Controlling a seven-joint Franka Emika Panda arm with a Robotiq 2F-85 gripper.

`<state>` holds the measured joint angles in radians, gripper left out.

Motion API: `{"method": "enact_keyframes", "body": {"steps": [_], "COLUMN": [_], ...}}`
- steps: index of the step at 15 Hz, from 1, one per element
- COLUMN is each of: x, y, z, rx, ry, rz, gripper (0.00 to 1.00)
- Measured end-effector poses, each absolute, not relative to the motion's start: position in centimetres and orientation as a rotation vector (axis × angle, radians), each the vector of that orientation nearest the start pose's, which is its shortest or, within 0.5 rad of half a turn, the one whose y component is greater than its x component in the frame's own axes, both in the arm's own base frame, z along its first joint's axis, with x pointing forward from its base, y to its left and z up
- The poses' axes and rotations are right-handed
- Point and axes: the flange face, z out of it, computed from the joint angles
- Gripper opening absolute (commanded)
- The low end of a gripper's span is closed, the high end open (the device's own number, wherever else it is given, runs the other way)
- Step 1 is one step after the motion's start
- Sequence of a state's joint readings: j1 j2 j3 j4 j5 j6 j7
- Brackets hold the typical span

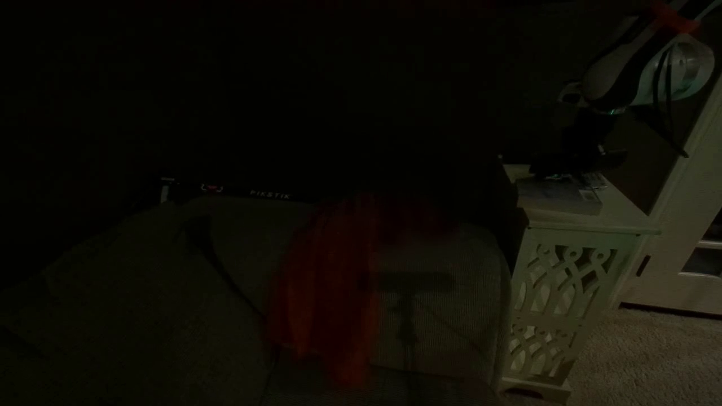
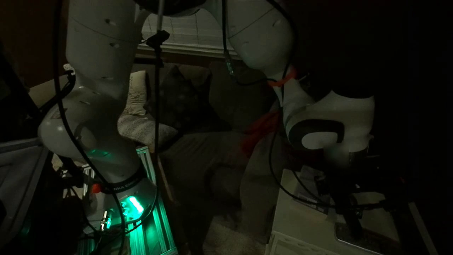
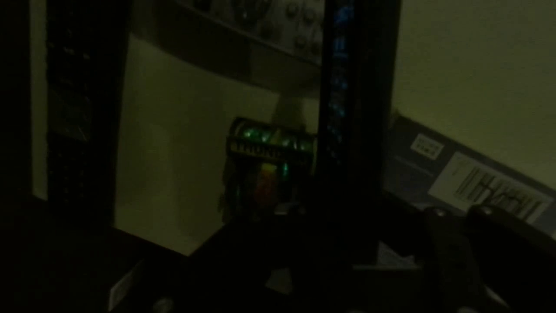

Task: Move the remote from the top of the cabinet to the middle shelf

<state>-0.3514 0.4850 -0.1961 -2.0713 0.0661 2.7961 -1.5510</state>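
The white cabinet (image 1: 592, 228) with lattice side panels stands at the right in an exterior view; its top (image 2: 297, 221) also shows in an exterior view. Its middle shelf is hidden. My gripper (image 3: 343, 193) is over the top, very dark in the wrist view. Its fingers come together on a long black bar (image 3: 360, 87) with small bluish marks along one side, which looks like the remote. In an exterior view this dark bar (image 1: 612, 160) sticks out sideways from the gripper (image 1: 584, 153), seemingly just above the top.
On the cabinet top are a grey-blue box with a barcode label (image 3: 471, 174), a small green and black item lettered "THUND" (image 3: 269, 150), a grey device with round buttons (image 3: 278, 17) and another long dark item with small marks (image 3: 82, 108). A sofa (image 1: 440, 316) stands beside the cabinet.
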Motion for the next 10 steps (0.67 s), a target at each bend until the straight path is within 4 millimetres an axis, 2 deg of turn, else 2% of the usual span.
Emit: {"method": "enact_keyframes", "body": {"steps": [3, 5, 7, 10], "x": [50.0, 48.3, 46.6, 44.1], "y": [-35.5, -37.7, -39.5, -42.3], "z": [25.3, 26.2, 25.7, 23.8], "rx": [-3.056, -3.086, -3.084, -3.102], "ry": [-1.471, -1.380, -1.256, -1.037], "rz": [-0.154, -0.147, -0.147, -0.156], "gripper": [0.07, 0.07, 0.07, 0.07]}}
